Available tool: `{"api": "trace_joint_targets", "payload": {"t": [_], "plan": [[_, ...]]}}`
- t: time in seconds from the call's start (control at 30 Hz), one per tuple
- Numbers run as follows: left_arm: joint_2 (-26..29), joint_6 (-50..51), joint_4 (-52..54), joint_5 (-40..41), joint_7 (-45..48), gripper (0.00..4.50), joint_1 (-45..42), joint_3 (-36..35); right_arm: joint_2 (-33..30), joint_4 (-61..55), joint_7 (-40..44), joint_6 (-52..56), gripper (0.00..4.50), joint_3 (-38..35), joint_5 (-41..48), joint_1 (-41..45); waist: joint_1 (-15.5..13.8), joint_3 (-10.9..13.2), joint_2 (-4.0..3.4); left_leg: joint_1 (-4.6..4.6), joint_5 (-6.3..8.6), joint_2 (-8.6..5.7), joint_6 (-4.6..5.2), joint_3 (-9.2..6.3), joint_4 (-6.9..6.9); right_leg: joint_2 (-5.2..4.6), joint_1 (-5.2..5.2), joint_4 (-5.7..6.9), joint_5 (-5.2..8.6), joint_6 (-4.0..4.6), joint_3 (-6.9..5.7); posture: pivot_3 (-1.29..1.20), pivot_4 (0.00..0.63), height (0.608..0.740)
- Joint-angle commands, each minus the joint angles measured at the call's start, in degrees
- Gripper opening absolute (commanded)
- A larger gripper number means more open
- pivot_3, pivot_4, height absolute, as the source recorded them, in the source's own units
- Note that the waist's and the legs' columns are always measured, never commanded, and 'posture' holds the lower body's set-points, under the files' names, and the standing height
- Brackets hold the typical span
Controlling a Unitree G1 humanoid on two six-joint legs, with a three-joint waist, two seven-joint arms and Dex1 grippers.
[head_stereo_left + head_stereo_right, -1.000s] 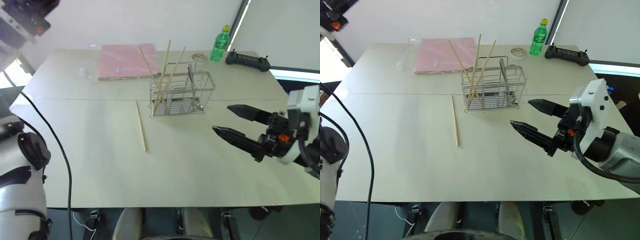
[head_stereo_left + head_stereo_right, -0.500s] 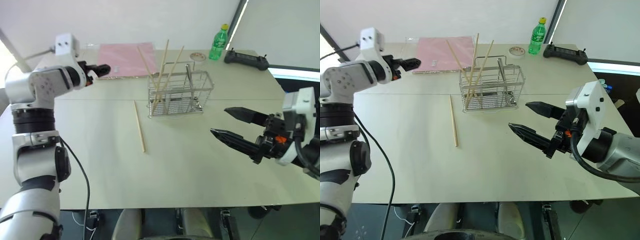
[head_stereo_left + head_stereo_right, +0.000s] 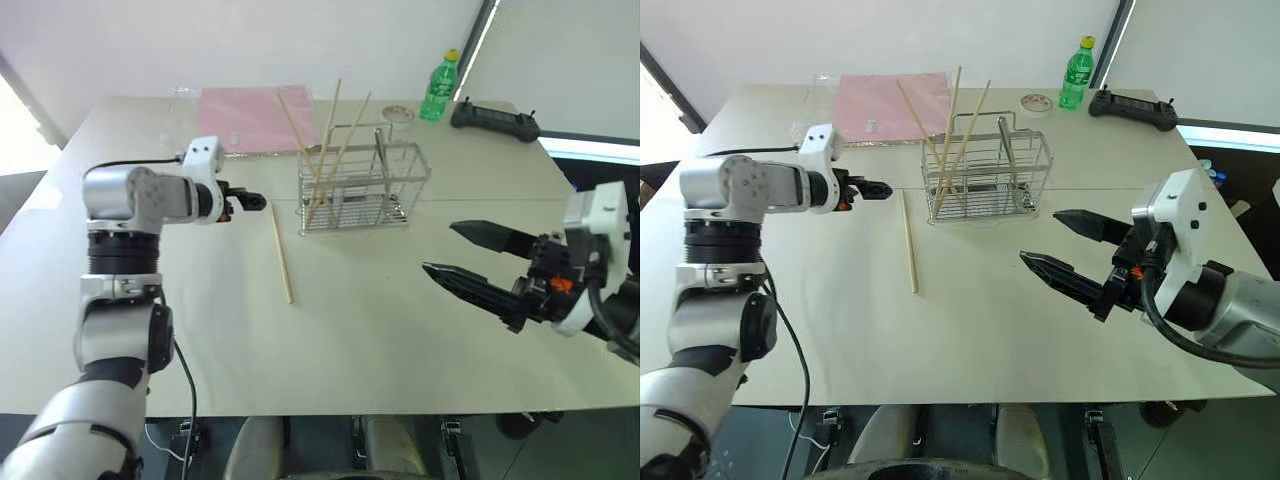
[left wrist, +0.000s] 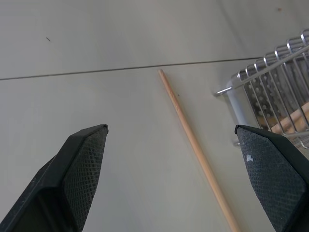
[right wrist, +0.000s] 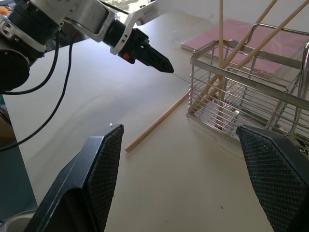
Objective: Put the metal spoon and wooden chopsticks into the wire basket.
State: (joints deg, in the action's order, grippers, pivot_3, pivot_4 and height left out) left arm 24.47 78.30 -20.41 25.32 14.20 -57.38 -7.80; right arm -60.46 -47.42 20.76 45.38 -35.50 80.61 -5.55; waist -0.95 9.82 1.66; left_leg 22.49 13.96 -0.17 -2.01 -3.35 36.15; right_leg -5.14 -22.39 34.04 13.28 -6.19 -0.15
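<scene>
Tabletop (image 3: 200,330): pale, smooth and flat; it carries everything and leaves nothing to get a fingertip under.
Wire basket (image 3: 364,190): rigid silver grid standing upright past the middle of the tabletop. Three wooden chopsticks (image 3: 322,150) already lean in its left part, and the metal spoon (image 3: 379,152) appears to stand handle-up in its right part.
Left claw (image 3: 252,201): spread wide and empty, poised just off the far end of the loose stick; in the left wrist view its two pads flank that stick with the basket's corner close by.
Right claw (image 3: 462,250): released and empty, held above the tabletop, well apart from the basket.
Loose chopstick (image 3: 282,251): lies flat, left of the basket and near its corner.
Handling, as a judgement: light, stiff, thin, likely to roll or skid.
Where to grip, as a judgement: pinch across its width near the far end, so its length can hang down into the basket.
</scene>
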Motion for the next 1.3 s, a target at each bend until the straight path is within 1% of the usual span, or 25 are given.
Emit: {"api": "trace_joint_targets", "payload": {"t": [0.03,0.23,0.3,0.5,0.7,0.9,0.93,0.97,1.0,1.07,1.1,1.13,1.2,1.3], "plan": [[-3.6,-0.9,-1.2,-1.4,-1.0,4.44,-1.9,0.8,0.6,-2.1,0.9,-1.4,3.84,-2.2,-0.4,-1.1,0.0,0.0,0.00,0.01,0.00,0.00,0.00,0.00,0.00,0.00,0.00,-0.01,0.00,0.00,0.00,0.00,0.150,0.721],[-8.2,-4.5,-7.5,-5.0,-1.7,4.44,-3.1,3.4,0.6,-2.8,0.4,-1.8,3.84,-2.7,0.1,-1.6,0.2,0.0,0.00,0.01,0.00,-0.01,0.00,0.03,-0.02,0.01,-0.04,-0.01,0.00,0.00,0.00,0.00,0.150,0.721],[-9.1,-6.1,-11.1,-6.5,-3.0,4.44,-3.9,2.9,0.8,-3.1,-0.1,-1.8,3.84,-3.1,0.4,-2.1,0.1,0.0,0.00,-0.01,0.00,0.00,0.00,0.02,-0.03,0.03,-0.04,0.00,0.00,0.00,0.00,0.00,0.150,0.721],[-9.4,-9.8,-16.7,-8.5,-4.3,4.44,-6.7,1.2,1.6,-4.1,-1.2,-2.1,3.84,-4.9,0.7,-4.4,0.1,0.0,0.00,-0.01,0.00,-0.01,0.00,0.02,0.00,0.00,0.00,-0.02,0.00,0.00,0.00,0.00,0.150,0.721],[-9.7,-12.0,-20.7,-10.6,-4.7,4.44,-7.9,1.9,2.6,-5.2,-2.5,-3.3,3.84,-4.8,0.2,-5.8,0.2,0.0,-0.01,-0.01,0.00,0.00,0.00,0.03,-0.02,0.01,-0.03,-0.01,0.00,-0.01,0.00,0.00,0.150,0.721],[-11.0,-16.5,-28.7,-13.6,-4.2,4.44,-10.3,3.7,2.8,-5.2,-3.6,-4.4,3.84,-3.6,-0.3,-5.3,0.1,0.0,-0.02,-0.05,0.00,-0.01,0.00,0.02,0.02,0.01,0.03,-0.01,0.00,-0.01,-0.01,0.00,0.150,0.721],[-11.2,-17.2,-29.9,-14.1,-4.3,3.92,-10.7,3.8,2.9,-5.1,-3.8,-4.5,3.84,-3.5,-0.2,-5.3,0.1,0.0,-0.03,-0.06,0.00,-0.01,0.00,0.03,0.02,0.01,0.05,-0.01,0.00,-0.01,-0.01,0.00,0.150,0.721],[-11.3,-17.8,-30.8,-14.6,-4.1,3.63,-11.0,3.9,3.0,-5.1,-4.0,-4.7,3.84,-3.5,-0.1,-5.3,0.1,0.0,-0.04,-0.07,0.00,-0.01,0.00,0.02,0.01,0.01,0.05,-0.01,0.00,-0.01,-0.01,0.00,0.150,0.721],[-11.4,-18.4,-31.7,-15.0,-3.9,3.15,-11.3,4.0,3.0,-5.2,-4.2,-4.8,3.84,-3.5,-0.1,-5.3,0.1,-0.1,-0.06,-0.08,0.00,-0.01,0.00,0.02,0.01,0.01,0.05,-0.01,0.00,-0.01,-0.01,0.00,0.150,0.721],[-11.5,-19.0,-33.0,-15.5,-3.6,2.14,-11.8,4.1,2.9,-5.2,-4.4,-5.0,3.84,-3.5,-0.1,-5.4,-0.1,-0.1,-0.10,-0.08,0.01,-0.01,0.00,0.02,0.00,0.01,0.05,-0.01,0.00,-0.01,-0.01,0.00,0.150,0.721],[-11.6,-19.1,-33.7,-15.7,-3.5,1.53,-12.1,4.0,2.9,-5.2,-4.5,-5.0,3.84,-3.5,-0.1,-5.5,-0.1,-0.1,-0.10,-0.07,0.01,-0.01,0.00,0.02,0.00,0.00,0.05,-0.01,0.00,-0.01,-0.01,0.00,0.150,0.721],[-11.6,-19.2,-34.1,-15.8,-3.3,1.13,-12.2,4.0,2.9,-5.2,-4.5,-5.1,3.84,-3.5,0.0,-5.5,-0.3,-0.1,-0.10,-0.07,0.01,-0.01,0.00,0.02,0.00,0.00,0.05,-0.02,0.00,-0.01,-0.01,0.00,0.150,0.721],[-11.8,-19.1,-34.7,-16.1,-2.7,0.12,-12.5,4.1,2.8,-5.3,-4.6,-5.1,3.84,-3.8,0.2,-5.7,-0.7,-0.1,-0.10,-0.05,0.01,-0.01,-0.01,0.03,0.00,-0.01,0.05,-0.05,0.00,-0.02,-0.01,0.00,0.150,0.721],[-11.8,-18.7,-35.1,-16.3,-2.0,0.12,-12.5,3.9,2.7,-5.5,-4.7,-5.1,3.84,-4.2,0.5,-6.1,-1.3,-0.1,-0.10,-0.03,0.01,-0.02,-0.01,0.07,-0.01,-0.02,0.03,-0.09,0.01,-0.03,-0.01,0.00,0.150,0.721]]}}
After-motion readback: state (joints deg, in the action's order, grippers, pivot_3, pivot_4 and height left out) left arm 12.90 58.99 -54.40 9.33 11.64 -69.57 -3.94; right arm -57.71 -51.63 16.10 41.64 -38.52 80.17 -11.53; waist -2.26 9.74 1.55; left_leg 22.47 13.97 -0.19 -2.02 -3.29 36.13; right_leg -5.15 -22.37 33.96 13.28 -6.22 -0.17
